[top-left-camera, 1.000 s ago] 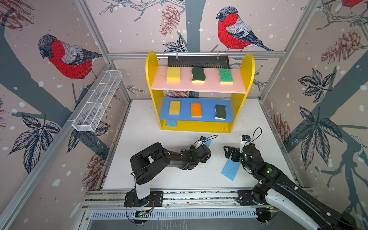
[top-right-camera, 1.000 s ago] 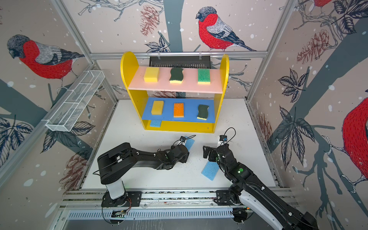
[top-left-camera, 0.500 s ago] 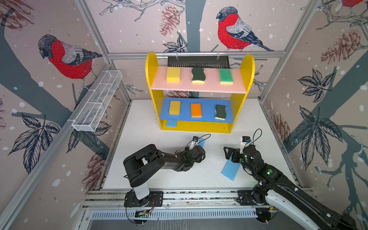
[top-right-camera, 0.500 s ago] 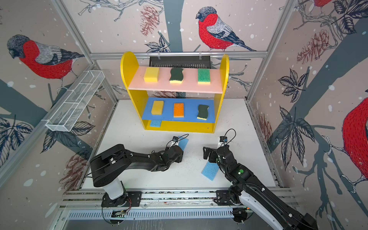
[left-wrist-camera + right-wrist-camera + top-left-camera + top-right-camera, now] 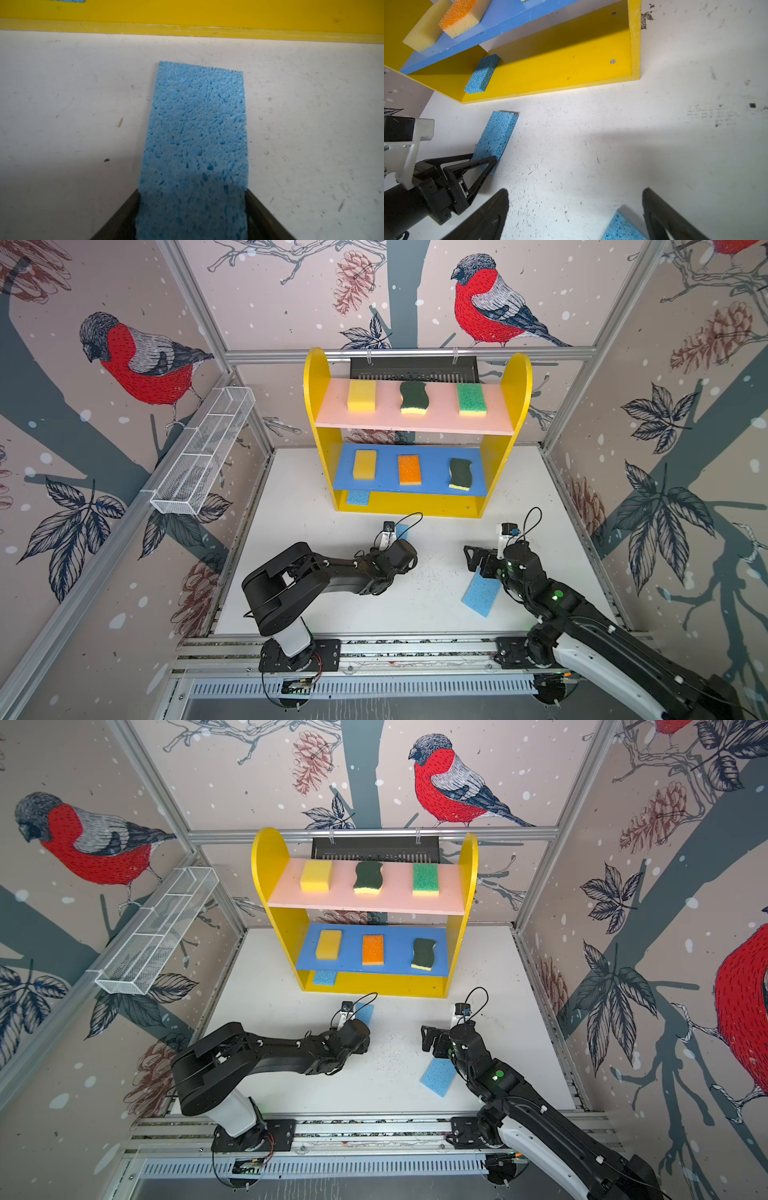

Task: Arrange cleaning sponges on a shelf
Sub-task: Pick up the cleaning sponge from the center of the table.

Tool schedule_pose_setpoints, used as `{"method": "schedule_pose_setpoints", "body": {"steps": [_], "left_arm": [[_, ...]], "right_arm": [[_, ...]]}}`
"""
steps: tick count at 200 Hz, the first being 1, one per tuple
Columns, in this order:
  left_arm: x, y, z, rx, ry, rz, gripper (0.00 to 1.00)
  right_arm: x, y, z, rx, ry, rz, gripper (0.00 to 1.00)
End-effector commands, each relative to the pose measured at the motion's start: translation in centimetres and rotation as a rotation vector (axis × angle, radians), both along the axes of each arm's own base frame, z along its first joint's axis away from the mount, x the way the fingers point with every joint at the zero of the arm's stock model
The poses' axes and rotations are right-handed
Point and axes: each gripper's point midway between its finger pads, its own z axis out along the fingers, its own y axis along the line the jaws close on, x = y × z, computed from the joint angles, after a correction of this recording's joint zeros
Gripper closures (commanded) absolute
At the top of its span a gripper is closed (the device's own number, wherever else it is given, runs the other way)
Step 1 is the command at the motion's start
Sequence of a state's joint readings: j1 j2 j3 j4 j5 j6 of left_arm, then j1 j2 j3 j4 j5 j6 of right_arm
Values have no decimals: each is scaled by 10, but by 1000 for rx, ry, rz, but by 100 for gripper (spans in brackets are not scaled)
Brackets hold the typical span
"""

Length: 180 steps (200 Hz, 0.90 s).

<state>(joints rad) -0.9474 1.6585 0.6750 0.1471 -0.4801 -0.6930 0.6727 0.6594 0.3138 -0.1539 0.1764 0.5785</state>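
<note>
The shelf [image 5: 312, 406] stands at the back of the white table. Its pink board carries a yellow, a wavy dark-green and a green-topped sponge [image 5: 471, 398]. Yellow, orange [image 5: 409, 469] and wavy sponges lie on the blue board. One blue sponge [image 5: 358, 497] sits on the yellow bottom. My left gripper [image 5: 192, 207] holds a flat blue sponge [image 5: 197, 128], low over the table just before the shelf's bottom edge. Another blue sponge [image 5: 480, 593] lies on the table beside my right gripper [image 5: 575, 199], which is open with nothing between its fingers.
A white wire-mesh basket [image 5: 203, 452] hangs on the left wall. A black slotted tray [image 5: 415, 369] hangs behind the shelf top. The metal rail [image 5: 374, 649] with both arm bases borders the table's front.
My left gripper has carried its blue sponge to the left along the front of the shelf. The right arm has barely moved.
</note>
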Motion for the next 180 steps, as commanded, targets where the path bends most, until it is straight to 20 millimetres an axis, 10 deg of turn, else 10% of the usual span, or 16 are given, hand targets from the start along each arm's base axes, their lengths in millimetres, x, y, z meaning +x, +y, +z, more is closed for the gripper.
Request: {"method": "schedule_pose_setpoints", "body": {"steps": [1,180], "left_arm": [[7,-3,8,22,-20,-7,29],[60,-18,59,-54,-243,101,29]], "right_arm": [[5,5,11,20,-47,12,0],[9,12,17,32,-103,45,0]]}}
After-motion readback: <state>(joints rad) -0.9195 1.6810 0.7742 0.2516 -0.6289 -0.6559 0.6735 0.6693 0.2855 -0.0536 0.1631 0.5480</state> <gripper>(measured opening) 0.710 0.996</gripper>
